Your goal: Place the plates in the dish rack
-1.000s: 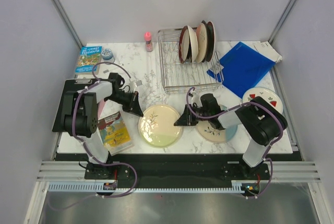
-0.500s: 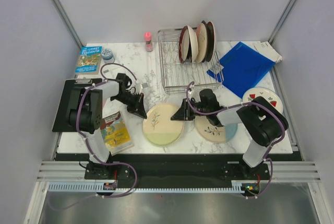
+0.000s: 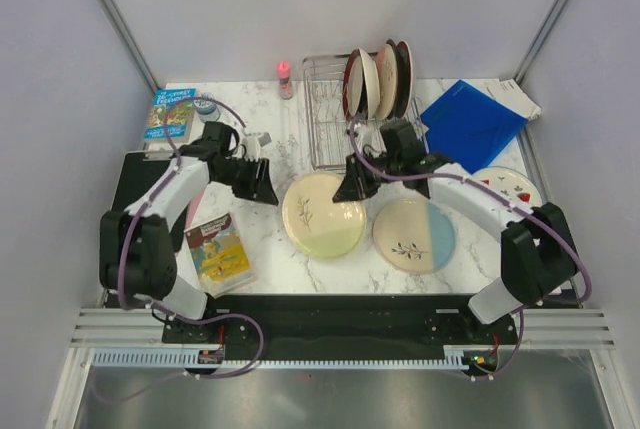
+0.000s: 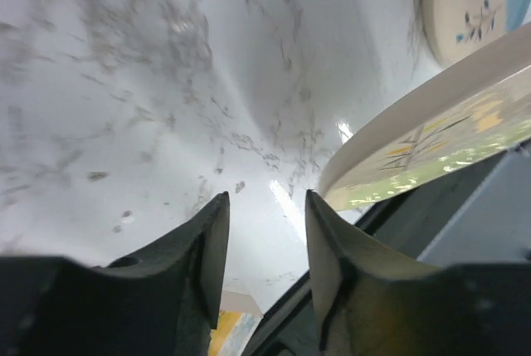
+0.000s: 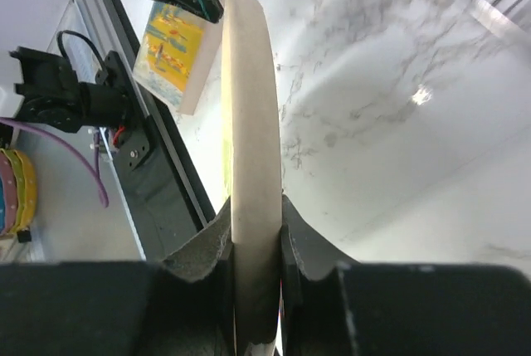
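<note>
Yellow plate (image 3: 322, 214) is hanging by its rim.
Right hand (image 3: 346, 191) is pinching it, left hand (image 3: 268, 191) gaping empty; so thin a grip risks a drop.

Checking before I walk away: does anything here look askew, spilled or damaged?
Nothing spilled or broken. Only the yellow plate stands out: it looks raised off the table, pinched at one edge by the right tool alone, while the open left tool sits beside its other edge, gripping nothing.
</note>
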`<act>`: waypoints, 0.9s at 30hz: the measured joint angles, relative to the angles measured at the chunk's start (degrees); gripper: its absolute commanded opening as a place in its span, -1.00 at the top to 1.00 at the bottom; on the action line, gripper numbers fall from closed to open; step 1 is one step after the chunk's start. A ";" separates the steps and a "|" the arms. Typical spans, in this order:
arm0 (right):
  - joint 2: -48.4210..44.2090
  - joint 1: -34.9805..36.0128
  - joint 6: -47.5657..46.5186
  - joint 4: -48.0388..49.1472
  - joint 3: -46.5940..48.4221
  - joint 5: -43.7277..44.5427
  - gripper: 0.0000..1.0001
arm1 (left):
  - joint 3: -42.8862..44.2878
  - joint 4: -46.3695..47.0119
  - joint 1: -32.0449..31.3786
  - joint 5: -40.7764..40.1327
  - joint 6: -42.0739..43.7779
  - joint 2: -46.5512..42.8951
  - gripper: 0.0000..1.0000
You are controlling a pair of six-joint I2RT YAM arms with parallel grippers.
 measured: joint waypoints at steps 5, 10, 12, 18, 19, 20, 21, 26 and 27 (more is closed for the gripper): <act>-0.02 -2.23 -7.41 -14.32 23.61 1.97 1.00 | 3.98 3.76 2.23 -8.50 -0.15 -13.00 0.02; 1.90 -2.27 -7.41 -9.60 39.28 12.52 1.00 | 5.05 8.92 2.40 -14.67 -5.25 -15.65 0.01; 3.43 -2.01 -7.08 -6.58 41.18 17.66 1.00 | 5.05 9.44 2.40 -15.87 -7.41 -14.78 -0.07; 14.16 1.84 -9.73 4.28 43.71 48.68 1.00 | 3.74 10.01 2.40 -22.03 -14.36 -14.03 -0.47; 16.52 2.38 -10.64 6.08 44.02 53.31 1.00 | 3.02 10.21 2.40 -22.88 -15.52 -14.05 -0.54; 18.56 2.80 -11.69 7.32 44.30 56.59 1.00 | 2.12 10.49 2.40 -23.45 -16.37 -14.12 -0.57; 20.92 3.17 -13.03 8.41 44.83 60.11 1.00 | 1.16 10.60 2.40 -24.26 -17.07 -14.19 -0.57; 31.65 3.80 -17.03 10.32 50.36 70.07 1.00 | -1.42 10.75 2.40 -26.12 -18.93 -15.15 -0.57; 32.72 3.80 -17.55 10.67 51.04 71.17 1.00 | -1.46 10.86 2.40 -26.14 -19.08 -15.37 -0.57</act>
